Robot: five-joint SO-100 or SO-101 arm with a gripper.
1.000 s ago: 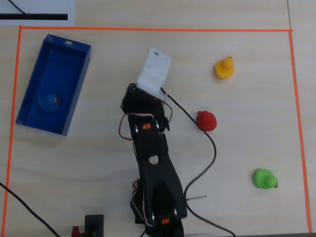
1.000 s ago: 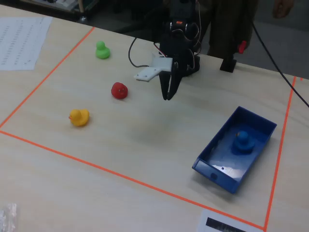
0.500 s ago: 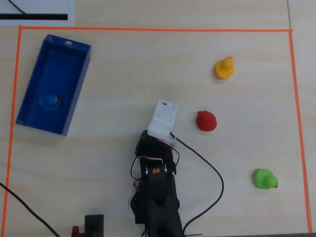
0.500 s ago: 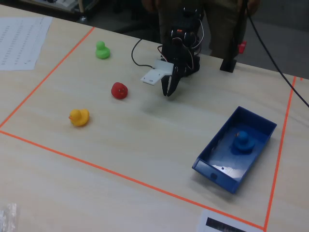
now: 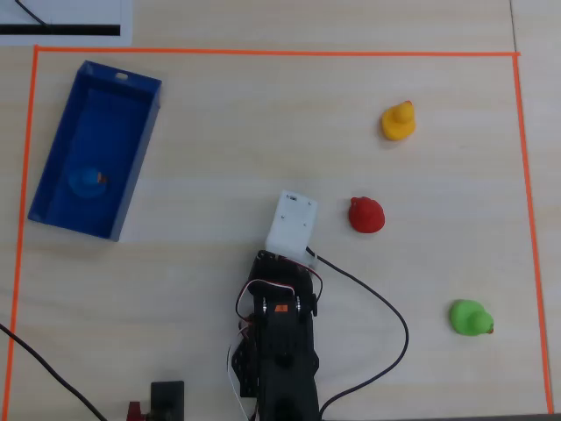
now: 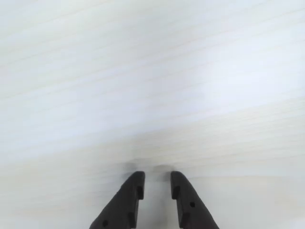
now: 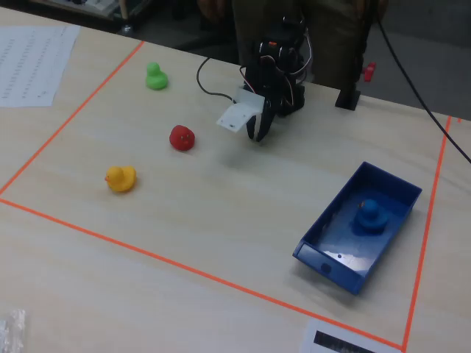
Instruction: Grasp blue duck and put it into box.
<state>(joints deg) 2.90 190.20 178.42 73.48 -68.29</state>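
The blue duck [image 5: 88, 181] [image 7: 368, 215] lies inside the box [image 5: 142, 145] [image 7: 324, 259], a long dark-blue tray at the left of the overhead view and at the right of the fixed view. My gripper [image 7: 254, 137] is folded back close to the arm's base, far from the box, and points down at the table. In the overhead view the white wrist block [image 5: 291, 221] covers it. In the wrist view the gripper [image 6: 157, 179] hangs over bare wood, its jaws a narrow gap apart with nothing between them.
A red duck [image 5: 366, 214] [image 7: 182, 137] sits just right of the wrist block in the overhead view. Farther off are a yellow duck [image 5: 398, 121] and a green duck [image 5: 470, 317]. Orange tape [image 5: 263, 52] frames the work area. A black cable [image 5: 390, 303] loops beside the arm.
The arm has pulled back toward its base, carrying the gripper toward the table's middle. The blue duck stays still in the box.
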